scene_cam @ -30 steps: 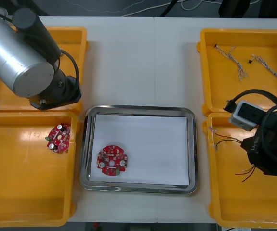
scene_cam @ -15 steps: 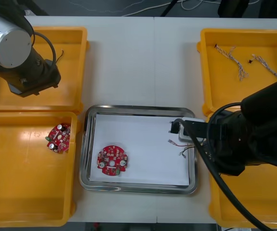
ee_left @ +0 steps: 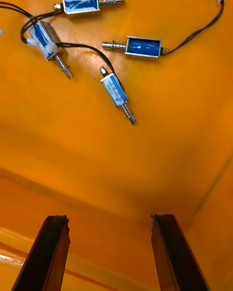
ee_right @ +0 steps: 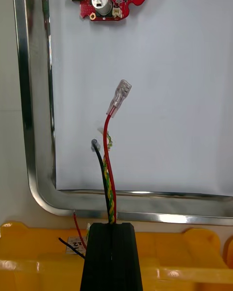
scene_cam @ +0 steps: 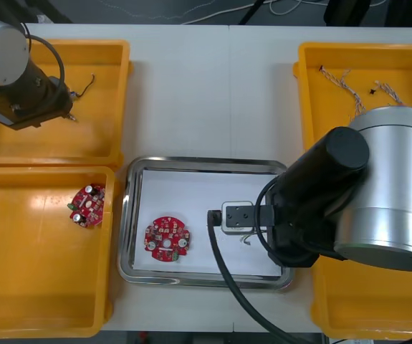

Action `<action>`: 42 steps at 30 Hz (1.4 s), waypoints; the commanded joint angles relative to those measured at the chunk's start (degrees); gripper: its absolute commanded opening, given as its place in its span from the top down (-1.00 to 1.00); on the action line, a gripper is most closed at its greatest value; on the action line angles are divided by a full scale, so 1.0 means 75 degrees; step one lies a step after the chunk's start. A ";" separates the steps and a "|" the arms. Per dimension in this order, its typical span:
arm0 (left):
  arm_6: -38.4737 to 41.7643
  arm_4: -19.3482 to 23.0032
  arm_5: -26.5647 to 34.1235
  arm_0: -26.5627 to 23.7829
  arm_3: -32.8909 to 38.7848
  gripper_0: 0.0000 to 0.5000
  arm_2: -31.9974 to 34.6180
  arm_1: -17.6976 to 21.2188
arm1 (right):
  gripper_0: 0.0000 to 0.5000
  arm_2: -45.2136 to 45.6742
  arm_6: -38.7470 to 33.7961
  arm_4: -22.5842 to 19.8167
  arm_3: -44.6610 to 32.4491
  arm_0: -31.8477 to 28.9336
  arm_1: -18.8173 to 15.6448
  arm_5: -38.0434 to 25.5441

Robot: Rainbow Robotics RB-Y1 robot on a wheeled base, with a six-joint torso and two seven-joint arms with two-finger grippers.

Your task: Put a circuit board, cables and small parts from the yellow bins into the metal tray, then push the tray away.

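**A:** Where is the cable now?

**B:** The red and yellow cable [ee_right: 110, 174] is gripped between the right jaws, which are closed tight on it together with a thin black wire. The free ends hang above the white inside of the metal tray [scene_cam: 206, 163], in its near right part. I cannot tell if they touch the white sheet.

**A:** How should it be set down well?

**B:** In my judgement, the right jaws should go lower until the ends rest on the sheet. The ends should be kept inside the rim and apart from the circuit board [scene_cam: 167, 239], which lies in the near left part of the tray. Then the jaws can let go and lift straight up, so that the wires do not catch and come out again.

**A:** And the bins?

**B:** Left of the tray, the near left bin [scene_cam: 34, 287] holds one more board [scene_cam: 87, 205]. The far left bin [scene_cam: 112, 93] holds small metal parts [ee_left: 116, 89] with black wires. The left jaws hang over them, released, with nothing between. Right of the tray, the far right bin [scene_cam: 320, 122] holds twisted cables [scene_cam: 349, 89]. The near right bin [ee_right: 194, 252] shows a few thin wires [ee_right: 73, 237] at its edge.
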State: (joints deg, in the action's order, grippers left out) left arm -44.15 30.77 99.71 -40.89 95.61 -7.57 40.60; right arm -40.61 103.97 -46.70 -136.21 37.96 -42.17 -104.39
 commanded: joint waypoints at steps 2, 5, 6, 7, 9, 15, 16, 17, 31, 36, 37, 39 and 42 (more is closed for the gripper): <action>-0.0922 -0.0119 -0.0159 -0.0349 -0.0139 -1.00 0.0553 0.0305 | 1.00 -0.0867 0.0281 0.0391 0.0478 0.0599 0.0537 0.0395; -0.1004 -0.0131 -0.0346 -0.0360 -0.0233 -1.00 0.0623 0.0293 | 1.00 -0.1195 0.0270 0.0508 0.0795 0.0669 0.0678 0.0770; -0.1074 -0.0131 -0.0393 -0.0349 -0.0280 -1.00 0.0670 0.0305 | 1.00 -0.1335 0.0270 0.0532 0.0912 0.0705 0.0713 0.0934; -0.1250 -0.0142 -0.0428 -0.0349 -0.0338 -1.00 0.0717 0.0293 | 1.00 -0.1453 0.0258 0.0567 0.1017 0.0716 0.0748 0.1086; -0.1590 -0.0142 -0.0452 -0.0349 -0.0444 -1.00 0.0846 0.0305 | 1.00 -0.1640 0.0235 0.0637 0.1169 0.0740 0.0795 0.1274; -0.2633 -0.0154 -0.0545 -0.0349 -0.0713 -1.00 0.1221 0.0270 | 1.00 -0.2085 0.0223 0.0801 0.1556 0.0751 0.0830 0.1613; -0.2773 -0.0166 -0.0627 -0.0349 -0.0772 -1.00 0.1256 0.0270 | 1.00 -0.2132 0.0246 0.0801 0.1662 0.0740 0.0818 0.1625; -0.2914 -0.0201 -0.0698 -0.0349 -0.0819 -1.00 0.1279 0.0246 | 1.00 -0.2167 0.0258 0.0801 0.1732 0.0740 0.0818 0.1625; -0.3418 -0.0283 -0.1635 -0.0360 -0.1932 -1.00 0.1783 0.0235 | 1.00 -0.2613 0.0199 0.1294 0.2423 0.0705 0.0982 0.2129; -0.3336 -0.0224 -0.2010 -0.0396 -0.2483 -1.00 0.2065 0.0199 | 0.36 -0.2601 0.0129 0.1329 0.2423 0.0705 0.1053 0.2117; -0.3289 -0.0224 -0.2080 -0.0419 -0.2612 -1.00 0.2123 0.0199 | -0.02 -0.2613 0.0106 0.1340 0.2423 0.0705 0.1064 0.2117; -0.3218 -0.0189 -0.2151 -0.0454 -0.2799 -1.00 0.2217 0.0199 | -0.36 -0.2601 0.0071 0.1376 0.2412 0.0716 0.1064 0.2106; -0.3008 -0.0201 -0.2303 -0.0489 -0.2998 -1.00 0.2264 0.0199 | -0.73 -0.2566 0.0024 0.1446 0.2388 0.0705 0.1088 0.1977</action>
State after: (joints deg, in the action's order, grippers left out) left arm -71.28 29.37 83.89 -41.34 73.70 7.57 40.62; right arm -59.44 103.97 -36.65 -117.56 41.77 -35.42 -89.01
